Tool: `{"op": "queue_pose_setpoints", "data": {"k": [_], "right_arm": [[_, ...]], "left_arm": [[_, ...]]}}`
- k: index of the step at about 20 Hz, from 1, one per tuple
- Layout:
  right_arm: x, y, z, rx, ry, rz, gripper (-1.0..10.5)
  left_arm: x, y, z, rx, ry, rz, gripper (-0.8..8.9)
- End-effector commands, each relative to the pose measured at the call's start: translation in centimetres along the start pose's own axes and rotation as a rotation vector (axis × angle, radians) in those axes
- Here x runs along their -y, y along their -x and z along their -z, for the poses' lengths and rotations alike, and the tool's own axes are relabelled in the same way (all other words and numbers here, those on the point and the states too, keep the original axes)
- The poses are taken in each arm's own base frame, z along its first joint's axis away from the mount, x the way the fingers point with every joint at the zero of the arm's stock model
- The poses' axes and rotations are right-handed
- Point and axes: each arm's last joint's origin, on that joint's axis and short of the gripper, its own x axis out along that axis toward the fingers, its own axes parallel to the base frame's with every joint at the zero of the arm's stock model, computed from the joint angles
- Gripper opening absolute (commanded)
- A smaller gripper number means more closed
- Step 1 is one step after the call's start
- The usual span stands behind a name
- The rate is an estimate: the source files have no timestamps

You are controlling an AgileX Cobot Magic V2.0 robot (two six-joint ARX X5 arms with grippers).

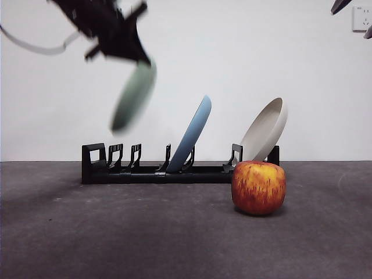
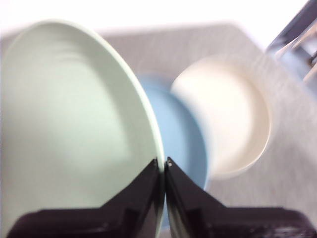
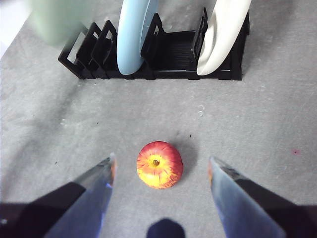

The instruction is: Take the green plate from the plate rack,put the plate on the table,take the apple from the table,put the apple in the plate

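My left gripper (image 1: 139, 61) is shut on the rim of the green plate (image 1: 133, 96) and holds it tilted in the air, well above the left end of the black plate rack (image 1: 145, 172). In the left wrist view the jaws (image 2: 163, 166) pinch the green plate's (image 2: 69, 124) edge. The apple (image 1: 258, 187) stands on the table (image 1: 116, 232) in front of the rack's right end. My right gripper (image 3: 161, 171) is open, high up and well to the right of the apple (image 3: 159, 164), with nothing between its jaws.
A blue plate (image 1: 192, 135) leans in the rack's middle slot and a beige plate (image 1: 265, 129) in its right end. Both also show in the right wrist view, blue (image 3: 133, 34) and beige (image 3: 220, 34). A wall socket (image 1: 360, 18) is at the top right.
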Motion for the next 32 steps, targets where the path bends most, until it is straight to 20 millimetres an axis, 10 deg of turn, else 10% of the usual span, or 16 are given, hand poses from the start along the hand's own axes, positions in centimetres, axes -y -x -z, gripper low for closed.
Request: {"op": "queue_pose_setpoints", "data": {"k": [1,8,14,21,32], "right_arm": [[0.0,0.0,-0.1,0.007,-0.002,0.001,3.1],[0.0,0.0,-0.1,0.008,-0.002,0.002,3.1],[0.0,0.0,-0.1,0.009,-0.002,0.002,3.1],[0.0,0.0,-0.2,0.012,0.0,0.001,3.1],[0.0,0.0,-0.2,0.013,0.0,0.001,3.1]], "left_arm": [[2.7,4.3,-1.9,0.098,-0.071,0.027,-0.12],[10.9,15.9,0.0,-0.008,-0.269,0.127,-0.12],[15.1,17.7,3.4,-0.225,-0.413,0.035,-0.08],[18.9,12.9,9.7,-0.426,-0.566,-0.022,-0.08],[16.7,-0.3,20.5,-0.682,-0.612,-0.1,-0.09]]}}
